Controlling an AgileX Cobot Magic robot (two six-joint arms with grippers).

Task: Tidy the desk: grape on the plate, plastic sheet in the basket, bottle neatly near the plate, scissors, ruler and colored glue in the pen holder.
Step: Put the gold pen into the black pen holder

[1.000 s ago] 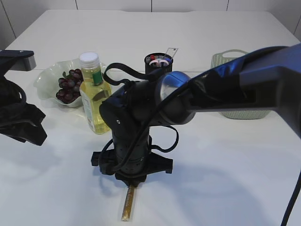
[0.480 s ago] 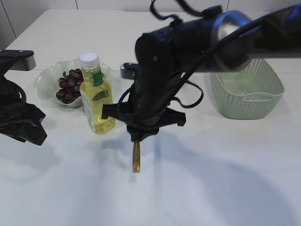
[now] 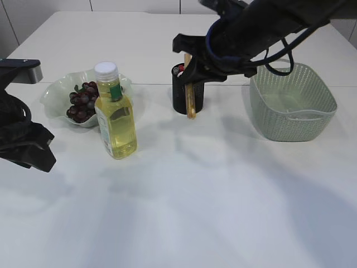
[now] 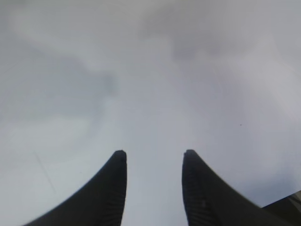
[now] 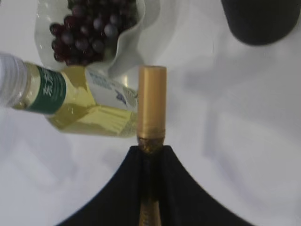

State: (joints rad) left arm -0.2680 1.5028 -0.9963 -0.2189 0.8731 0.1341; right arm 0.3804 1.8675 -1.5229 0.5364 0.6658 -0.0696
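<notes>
Left hand (image 4: 154,162) half open, empty, low at desk's (image 3: 184,212) near left. Bottle (image 3: 114,114) upright beside plate (image 3: 56,95) of grapes (image 3: 82,102). Farther back, right hand (image 3: 189,70) clamped on gold glue stick (image 3: 191,100), hanging vertical before pen holder (image 3: 179,100).

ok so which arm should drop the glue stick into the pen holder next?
Right. The right gripper already clamps the gold glue stick, hanging upright just in front of the pen holder. The left gripper is open and empty, off at the table's left edge.
</notes>
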